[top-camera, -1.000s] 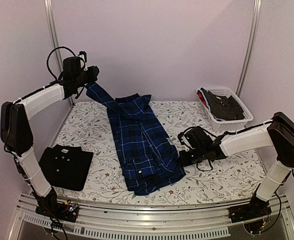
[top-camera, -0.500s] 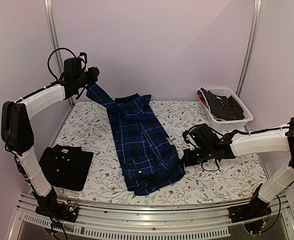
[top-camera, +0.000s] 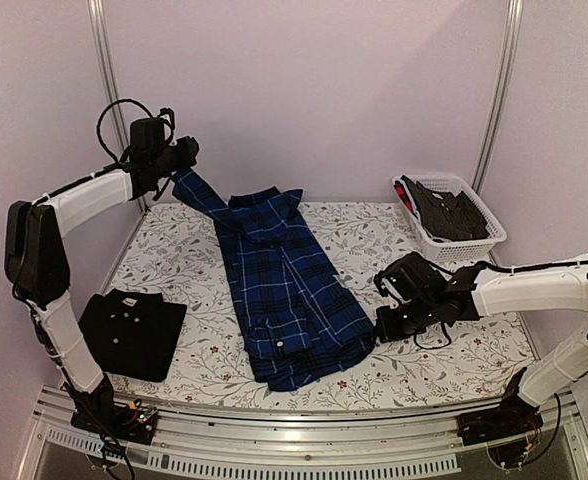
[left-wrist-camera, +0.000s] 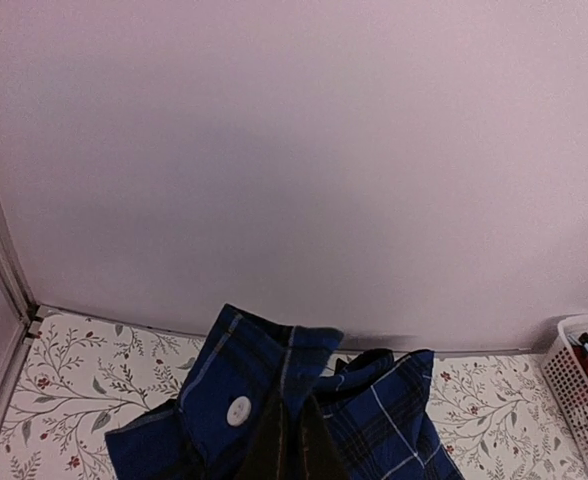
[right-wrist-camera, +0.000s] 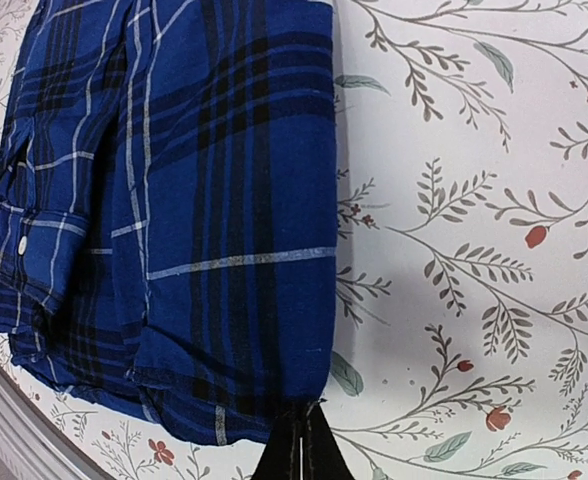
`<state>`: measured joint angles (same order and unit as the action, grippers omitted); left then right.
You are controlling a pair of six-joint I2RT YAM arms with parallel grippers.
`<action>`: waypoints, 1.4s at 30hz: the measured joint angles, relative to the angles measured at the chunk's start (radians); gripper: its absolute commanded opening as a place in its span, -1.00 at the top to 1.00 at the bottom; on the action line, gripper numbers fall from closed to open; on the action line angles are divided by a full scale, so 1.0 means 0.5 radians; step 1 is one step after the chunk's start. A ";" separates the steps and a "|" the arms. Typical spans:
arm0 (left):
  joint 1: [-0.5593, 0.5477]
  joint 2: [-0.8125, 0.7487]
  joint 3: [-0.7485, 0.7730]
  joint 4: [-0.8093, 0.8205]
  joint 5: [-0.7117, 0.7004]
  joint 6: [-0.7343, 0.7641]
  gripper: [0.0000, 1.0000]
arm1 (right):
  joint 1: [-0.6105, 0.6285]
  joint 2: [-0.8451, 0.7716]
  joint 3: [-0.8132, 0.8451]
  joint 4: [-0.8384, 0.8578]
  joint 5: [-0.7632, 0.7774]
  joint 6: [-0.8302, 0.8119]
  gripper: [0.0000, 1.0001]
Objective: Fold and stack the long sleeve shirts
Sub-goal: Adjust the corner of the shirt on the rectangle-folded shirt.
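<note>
Found the blue plaid shirt (top-camera: pixel 289 295) spread mid-frame on the surface (top-camera: pixel 444 350), long axis running upper left to lower centre. Held its cuff aloft at upper left in the closed left hand (top-camera: pixel 181 168). Pinched the lower-right hem corner, apparently, in the closed right hand (top-camera: pixel 380 325). Noted the black shirt (top-camera: pixel 131 332) folded at lower left.

Matt cloth plaid shirt (top-camera: pixel 289 290), white plastic basket (top-camera: pixel 459 247)

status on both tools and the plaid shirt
Left tool shut on plaid shirt sleeve, held high. Right tool shut on its hem. Black shirt folded, near left. Nothing in the way.
</note>
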<state>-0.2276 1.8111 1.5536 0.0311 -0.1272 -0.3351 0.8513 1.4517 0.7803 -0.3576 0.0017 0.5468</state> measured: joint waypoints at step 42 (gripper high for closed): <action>-0.326 -0.459 -0.613 -0.193 0.564 0.122 1.00 | 0.050 0.623 0.416 -0.009 -0.177 -0.181 0.41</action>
<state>-0.3904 1.5818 1.2469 -0.0654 0.1547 -0.2741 0.8761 1.7634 0.9882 -0.3622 -0.0868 0.4564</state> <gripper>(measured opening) 0.009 0.247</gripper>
